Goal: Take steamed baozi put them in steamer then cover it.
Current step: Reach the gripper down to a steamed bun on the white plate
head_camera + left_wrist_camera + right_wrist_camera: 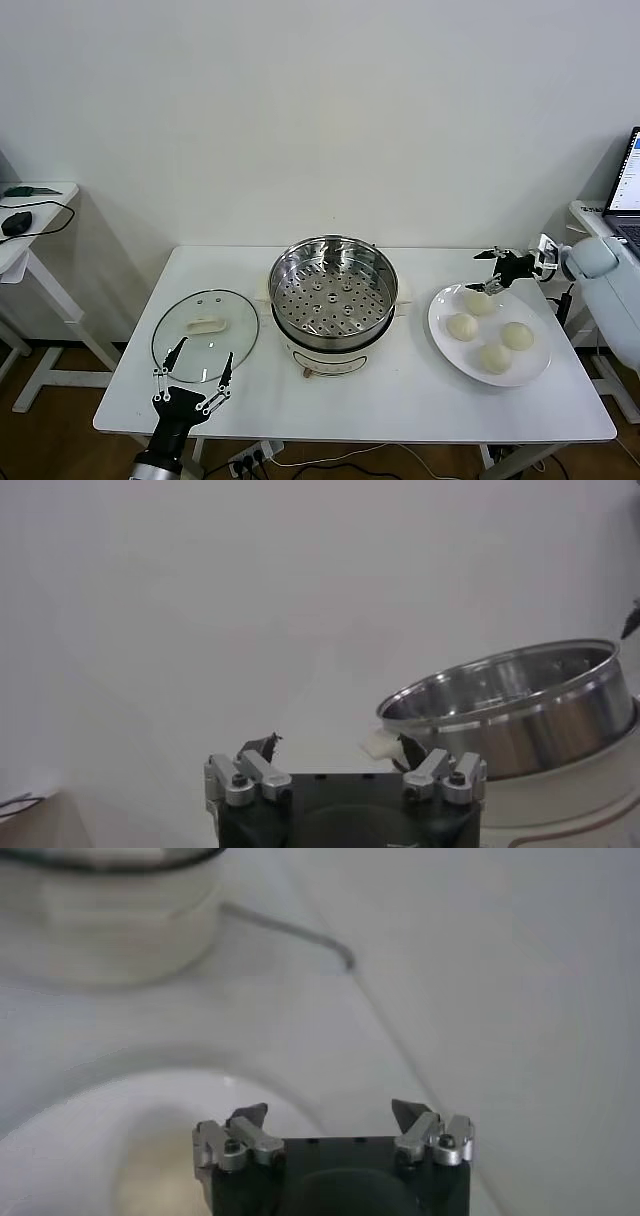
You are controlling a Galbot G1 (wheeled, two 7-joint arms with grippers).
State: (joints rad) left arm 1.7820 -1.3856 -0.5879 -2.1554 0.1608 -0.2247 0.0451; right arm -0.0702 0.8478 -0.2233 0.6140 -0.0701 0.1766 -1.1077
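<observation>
Our right tool (pixel 492 270) hangs with its fingers spread wide and nothing between them, just above the far rim of the white plate (pixel 446 333), right by the far baozi (pixel 481 303) – the right wrist view shows the fingertips apart over the plate's pale surface, no contact yet as far as we can tell. Three more baozi (pixel 494 357) sit on the same plate, close together, so four in all and none moved. Our left tool (pixel 193 382) is also wide open and empty, high over the near edge of the bench (pixel 420 400), just beside the near rim of the cover (pixel 205 334), which lies flat on the bench with its white handle up. The steamer (pixel 332 292) stands mid-bench between cover and plate, empty, perforated floor bare. We judge the step as reaching for the first bun. Risks from here: soft dough – closing too hard would dent or tear it; buns packed close, so one finger could shove a neighbour across or off the plate; coming in off-centre could roll the bun away; a low carry might clip the steamer's raised rim.
</observation>
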